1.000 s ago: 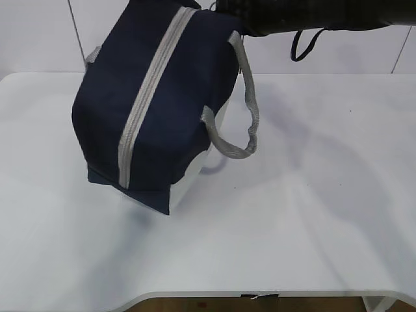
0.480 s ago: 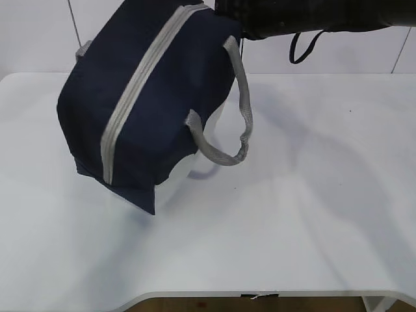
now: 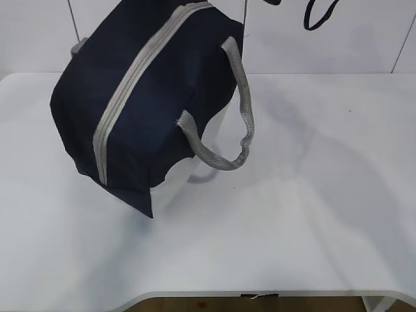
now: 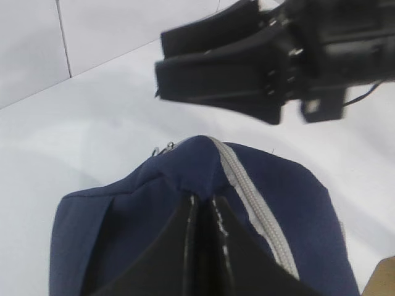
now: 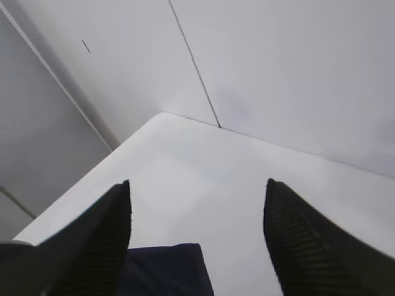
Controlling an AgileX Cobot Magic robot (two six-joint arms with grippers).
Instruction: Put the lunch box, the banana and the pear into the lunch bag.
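Observation:
The navy lunch bag (image 3: pixel 149 97) stands tilted on the white table (image 3: pixel 305 208), its near lower corner down and its far end raised. Its grey zipper (image 3: pixel 130 91) is closed and a grey strap handle (image 3: pixel 242 123) hangs on its right side. In the left wrist view my left gripper (image 4: pixel 202 200) is shut on a fold of the bag's navy fabric (image 4: pixel 123 222) beside the zipper's end. My right gripper (image 5: pixel 197 185) is open and empty above the bag's far end (image 5: pixel 166 271); it also shows in the left wrist view (image 4: pixel 159 65). The lunch box, banana and pear are out of view.
A white tiled wall (image 3: pixel 338 45) rises behind the table. A black cable loop (image 3: pixel 318 16) hangs at the top right. The table's front edge (image 3: pixel 260 294) runs along the bottom.
The bag has swung and tilted further left. The right arm, which was over the bag's far end, has risen out of the exterior view.

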